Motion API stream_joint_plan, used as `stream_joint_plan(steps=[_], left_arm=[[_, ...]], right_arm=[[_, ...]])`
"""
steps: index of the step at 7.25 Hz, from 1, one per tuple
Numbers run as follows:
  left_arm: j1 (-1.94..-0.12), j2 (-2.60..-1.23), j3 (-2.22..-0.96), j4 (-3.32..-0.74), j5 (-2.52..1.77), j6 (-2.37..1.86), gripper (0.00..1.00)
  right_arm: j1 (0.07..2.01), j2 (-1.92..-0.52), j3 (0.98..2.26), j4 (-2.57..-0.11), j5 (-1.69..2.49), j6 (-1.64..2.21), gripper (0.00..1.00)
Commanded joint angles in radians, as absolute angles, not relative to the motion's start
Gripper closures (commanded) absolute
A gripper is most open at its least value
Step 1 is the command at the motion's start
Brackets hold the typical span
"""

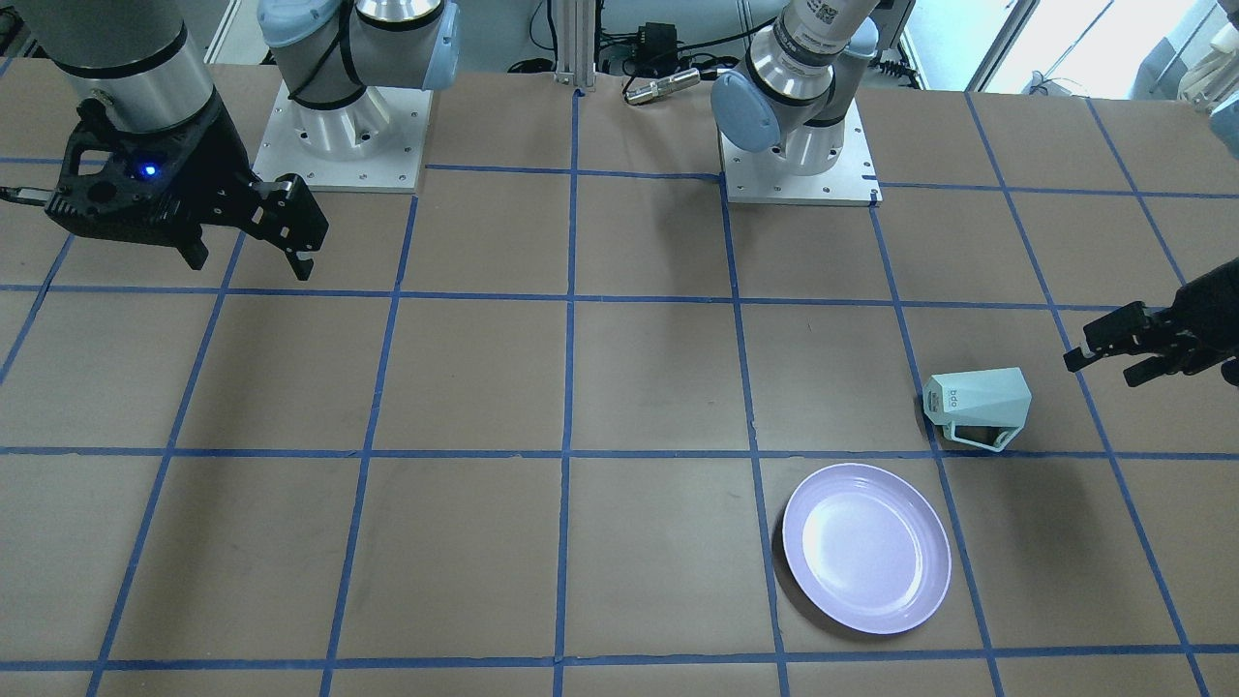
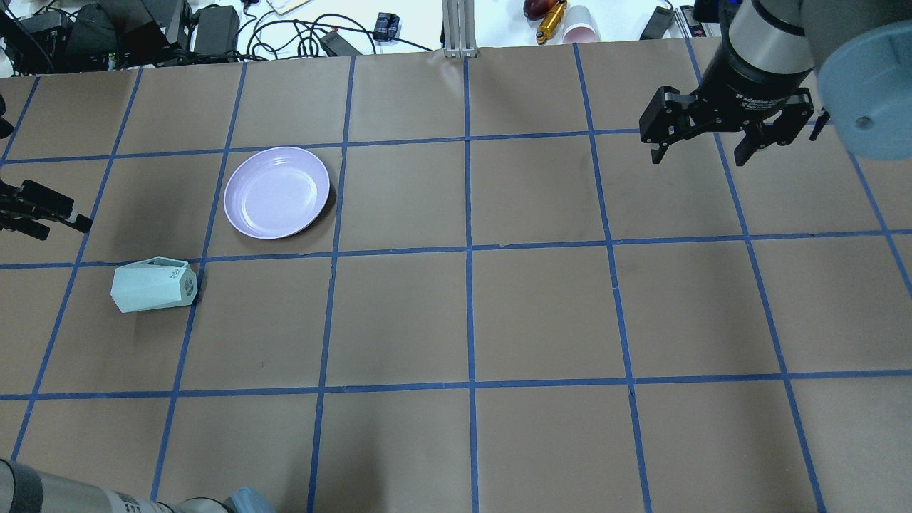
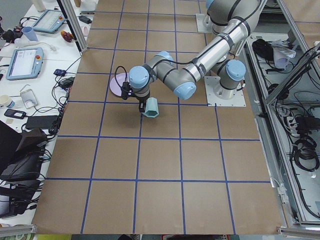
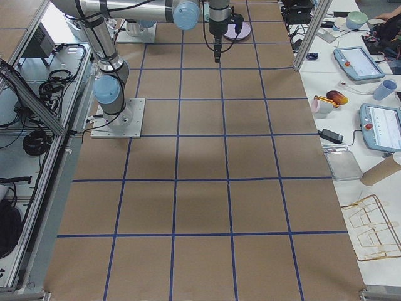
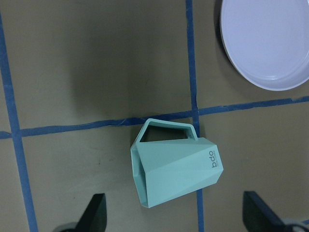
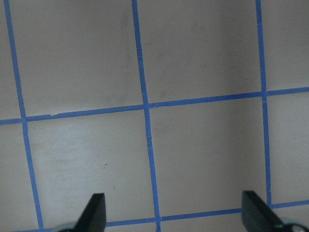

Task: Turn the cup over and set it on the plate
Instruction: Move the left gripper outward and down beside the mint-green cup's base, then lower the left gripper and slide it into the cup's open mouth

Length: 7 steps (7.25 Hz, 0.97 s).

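On the robot's left side of the table, the cup (image 2: 154,285) lies on its side, near the plate (image 2: 277,192) but not touching it. Its mouth points outward and its lettered base points toward the table's middle. The left gripper (image 5: 176,217) hovers above it with its fingers spread wide and holding nothing. The right gripper (image 2: 700,153) hangs well apart over bare paper, also spread, and looks to have no part in this step. The step in hand appears to be the descent to grasp. In the left wrist view the fingers line up along the cup's length, from mouth end to base end, so closing this way would press on the open rim. It would likely be better to turn the wrist so the pads meet flat facets across the body, clear of the handle (image 5: 166,130). The gripper should come straight down, centred over the cup's middle. It should close gently, since a faceted cup on its side may roll or skid on the paper, and rolling the wrist can then bring the mouth upward
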<state>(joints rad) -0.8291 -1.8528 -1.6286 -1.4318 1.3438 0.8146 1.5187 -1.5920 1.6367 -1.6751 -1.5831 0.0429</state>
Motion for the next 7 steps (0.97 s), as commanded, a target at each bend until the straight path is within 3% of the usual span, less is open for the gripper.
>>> stream_joint_plan(steps=[1, 7], left_arm=[[-0.767, -1.897, -1.629, -1.436, 1.275, 0.892, 0.0], [-0.641, -2.026, -1.628, -1.488, 1.097, 1.019, 0.0]], right_arm=[[1.519, -1.592, 1.637, -1.675, -1.583, 0.043, 0.0], [1.519, -1.591, 1.637, -1.675, -1.583, 0.043, 0.0]])
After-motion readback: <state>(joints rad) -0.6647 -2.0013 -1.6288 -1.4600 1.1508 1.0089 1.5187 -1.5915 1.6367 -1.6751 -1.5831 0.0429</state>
